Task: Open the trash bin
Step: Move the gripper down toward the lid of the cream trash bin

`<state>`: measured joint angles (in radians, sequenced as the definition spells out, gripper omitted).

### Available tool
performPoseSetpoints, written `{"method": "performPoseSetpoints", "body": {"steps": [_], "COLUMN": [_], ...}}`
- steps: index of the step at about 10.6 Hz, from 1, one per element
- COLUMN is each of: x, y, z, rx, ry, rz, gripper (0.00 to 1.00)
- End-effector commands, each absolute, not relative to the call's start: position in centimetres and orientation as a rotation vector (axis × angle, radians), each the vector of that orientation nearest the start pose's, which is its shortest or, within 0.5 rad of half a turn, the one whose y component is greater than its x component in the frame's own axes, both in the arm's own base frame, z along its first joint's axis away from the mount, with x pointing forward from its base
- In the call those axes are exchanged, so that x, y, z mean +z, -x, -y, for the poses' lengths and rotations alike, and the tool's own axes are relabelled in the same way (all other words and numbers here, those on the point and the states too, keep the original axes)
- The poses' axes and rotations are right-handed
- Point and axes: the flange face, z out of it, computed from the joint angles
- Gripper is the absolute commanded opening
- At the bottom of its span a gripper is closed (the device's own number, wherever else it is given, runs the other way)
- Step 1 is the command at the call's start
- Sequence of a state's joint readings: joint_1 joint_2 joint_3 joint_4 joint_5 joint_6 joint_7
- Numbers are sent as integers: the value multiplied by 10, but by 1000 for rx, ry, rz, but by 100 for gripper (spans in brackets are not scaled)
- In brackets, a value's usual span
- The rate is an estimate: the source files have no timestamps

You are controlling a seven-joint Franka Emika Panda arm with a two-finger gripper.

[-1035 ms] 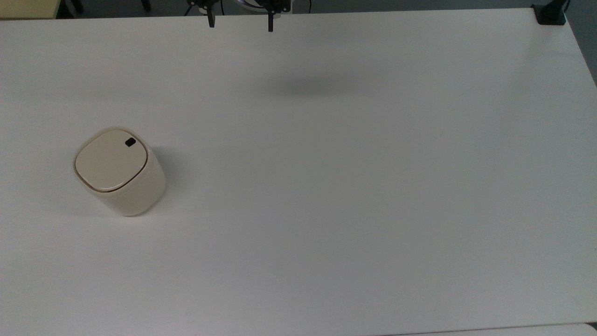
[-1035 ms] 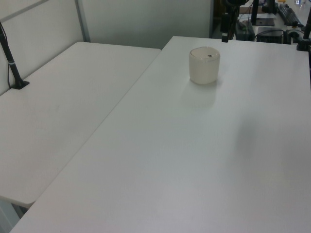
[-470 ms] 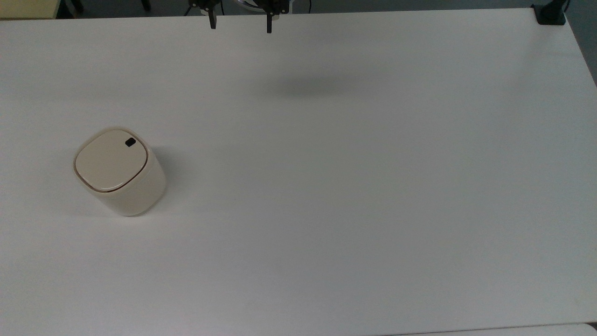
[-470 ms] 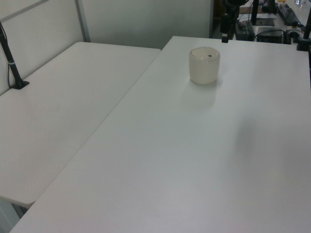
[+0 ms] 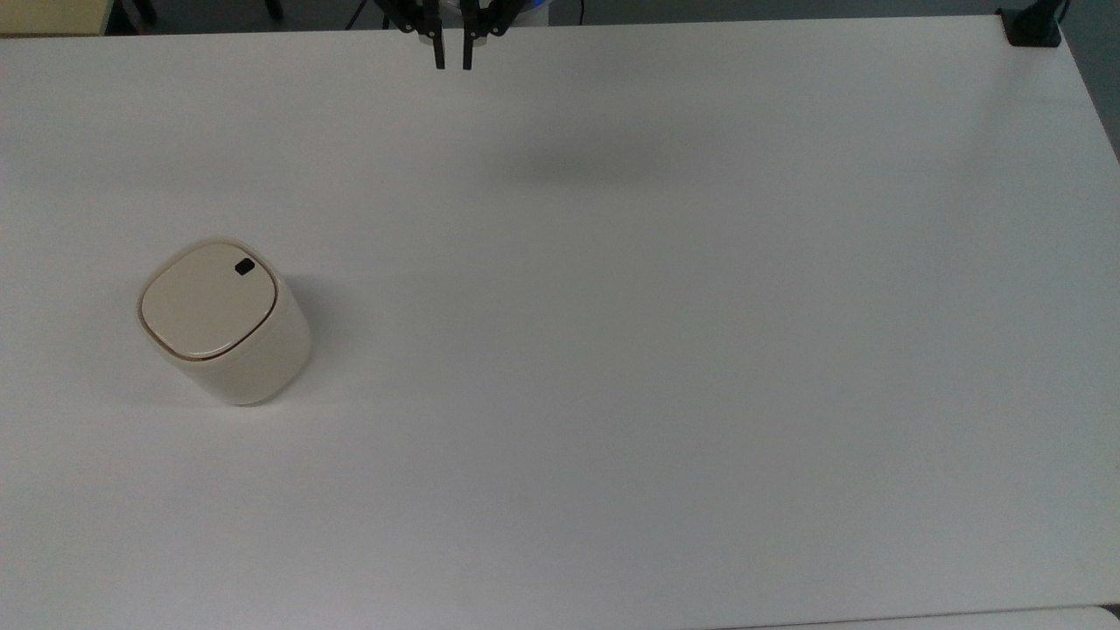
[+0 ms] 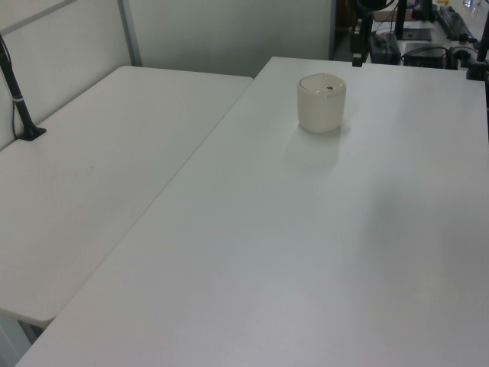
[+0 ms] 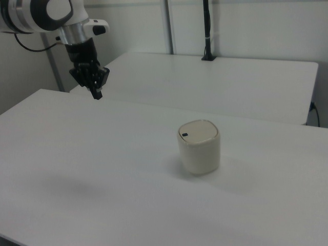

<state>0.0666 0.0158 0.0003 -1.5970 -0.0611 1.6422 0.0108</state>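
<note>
- The top view looks steeply down on the bench [image 5: 612, 350] from high above, with the far edge at the picture's top.
- The left view looks along the bench from one end, low and oblique.
- The right view looks across from the opposite side, nearer.
- All three share the trash bin [image 5: 223, 322] [image 6: 321, 102] [image 7: 199, 146] on the bench.

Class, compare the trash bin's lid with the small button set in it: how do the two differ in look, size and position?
The lid is cream-beige; the button is black. The lid spans the whole top of the trash bin; the button is a small spot on it. The lid is centred on the bin; the button sits near one corner. Both are rounded squares lying flat, with the lid shut.
</note>
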Motion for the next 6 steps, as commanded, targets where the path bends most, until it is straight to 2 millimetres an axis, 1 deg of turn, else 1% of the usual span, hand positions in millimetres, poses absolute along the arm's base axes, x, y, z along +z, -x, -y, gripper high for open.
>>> {"method": "performPoseSetpoints", "body": {"steps": [1,2,3,4,6], "x": [603,599,595,586,576], "y": [-569,-571,-575,-582,-593], "z": [-31,-28,-23,-4,27], "rx": [-49,-39,-38,-28,-66], "ry": [3187,3189,3191,3193,3197], "rz": [111,84,20,-77,-176], "gripper": [0,0,0,0,0]}}
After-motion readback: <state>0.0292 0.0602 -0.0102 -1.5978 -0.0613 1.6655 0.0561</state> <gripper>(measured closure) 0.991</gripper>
